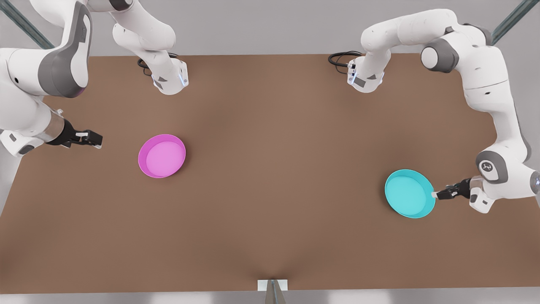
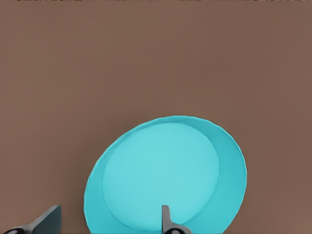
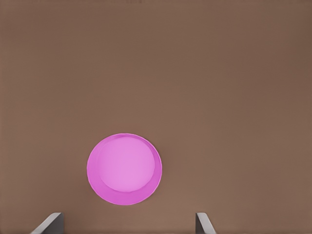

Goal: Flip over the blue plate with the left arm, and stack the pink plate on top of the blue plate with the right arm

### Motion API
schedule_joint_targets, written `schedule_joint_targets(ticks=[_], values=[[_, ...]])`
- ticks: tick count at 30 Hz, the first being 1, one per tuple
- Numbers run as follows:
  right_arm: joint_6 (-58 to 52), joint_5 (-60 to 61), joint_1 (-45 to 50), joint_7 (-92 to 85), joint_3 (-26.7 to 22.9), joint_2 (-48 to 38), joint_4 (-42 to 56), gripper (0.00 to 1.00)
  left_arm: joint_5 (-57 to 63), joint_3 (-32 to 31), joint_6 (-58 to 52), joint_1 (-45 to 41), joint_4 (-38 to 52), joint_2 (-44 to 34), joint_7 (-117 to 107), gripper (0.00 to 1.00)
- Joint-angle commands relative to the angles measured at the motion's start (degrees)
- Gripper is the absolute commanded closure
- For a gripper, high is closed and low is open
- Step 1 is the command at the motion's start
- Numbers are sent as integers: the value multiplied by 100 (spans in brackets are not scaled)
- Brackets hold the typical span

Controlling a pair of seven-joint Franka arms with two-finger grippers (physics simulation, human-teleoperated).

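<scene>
- The blue plate (image 1: 409,193) lies rim-up on the brown surface (image 1: 274,169), toward the front view's right, not yet flipped.
- The left gripper (image 1: 435,194) sits low at that plate's outer rim; in the left wrist view its fingers (image 2: 166,220) are spread, one over the dish's inside, the other outside the rim, straddling the edge without pinching it.
- The step in hand looks like the grasp before the flip: next the fingers need to close on the rim, then lift and roll the dish over.
- The pink plate (image 1: 162,156) rests rim-up toward the front view's left, well apart from the blue one.
- The right gripper (image 1: 93,139) waits near the pink plate, short of it, fingers (image 3: 204,225) wide apart and empty.
</scene>
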Motion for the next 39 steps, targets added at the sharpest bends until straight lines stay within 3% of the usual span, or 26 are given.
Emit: schedule_joint_targets(ticks=[1, 10, 12, 23, 25, 26, 27, 35, 39], values=[[22, 3, 1, -1, 4, -3, -3, 0, -298, 15, 746, 36, -27, 119, 2536, 0], [22, 12, 36, 52, 22, 76, -3, 0, -298, 129, 764, 80, -168, 427, 2782, 0], [22, 12, 36, 34, 22, 85, -3, 0, -298, 129, 755, 71, -176, 444, 2738, 32], [13, 47, 36, 52, 22, 146, -3, 0, -316, 121, 694, 45, -185, 602, 2659, 37], [22, 47, 36, 52, 22, 155, -3, 0, -325, 120, 694, 27, -185, 594, 2632, 41], [22, 47, 36, 52, 22, 155, -3, 0, -325, 120, 685, 28, -176, 594, 2562, 53], [22, 56, 36, 52, 22, 155, -3, 0, -316, 120, 685, 36, -176, 594, 2553, 55], [22, 56, 36, 34, 22, 164, -3, 0, -298, 85, 685, 27, -176, 602, 2553, 56], [22, 56, 36, 26, 22, 164, -3, 0, -281, 85, 676, 10, -185, 594, 2580, 70]])
